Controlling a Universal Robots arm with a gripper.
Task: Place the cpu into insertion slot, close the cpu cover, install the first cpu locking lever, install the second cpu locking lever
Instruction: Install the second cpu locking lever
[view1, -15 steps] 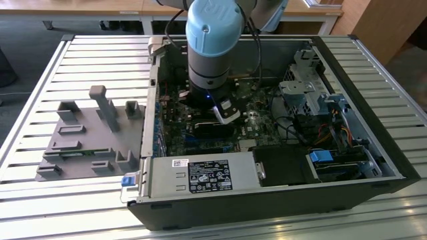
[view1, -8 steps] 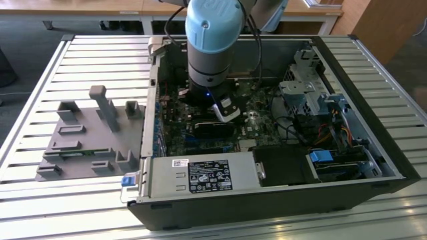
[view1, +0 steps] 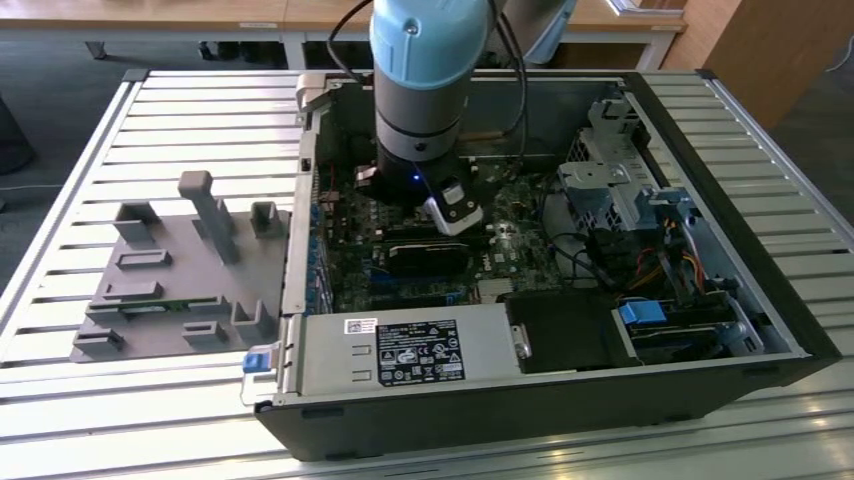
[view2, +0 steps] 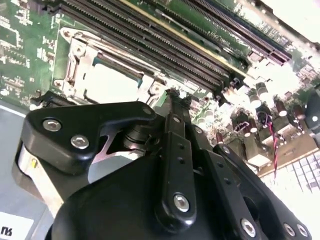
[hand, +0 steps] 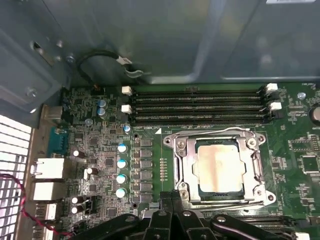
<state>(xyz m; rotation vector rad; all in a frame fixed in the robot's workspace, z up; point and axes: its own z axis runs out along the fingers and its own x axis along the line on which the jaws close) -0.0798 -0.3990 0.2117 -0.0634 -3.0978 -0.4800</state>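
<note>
The cpu lies flat in the insertion slot on the green board, its pale silver top facing up. The cpu cover, a silver frame, lies down around it. A thin wire lever runs along the socket's edge by the memory slots. My gripper hangs just outside the opposite socket edge, its black fingers pressed together with nothing seen between them. In the second wrist view the gripper ends beside the socket, and the cpu shows bright. The arm reaches down into the open computer case.
Long black memory slots run beside the socket. Blue-topped capacitors and a red-black cable sit on the far side. The case wall rises behind. The power supply, drive cage and a grey fixture plate stand around.
</note>
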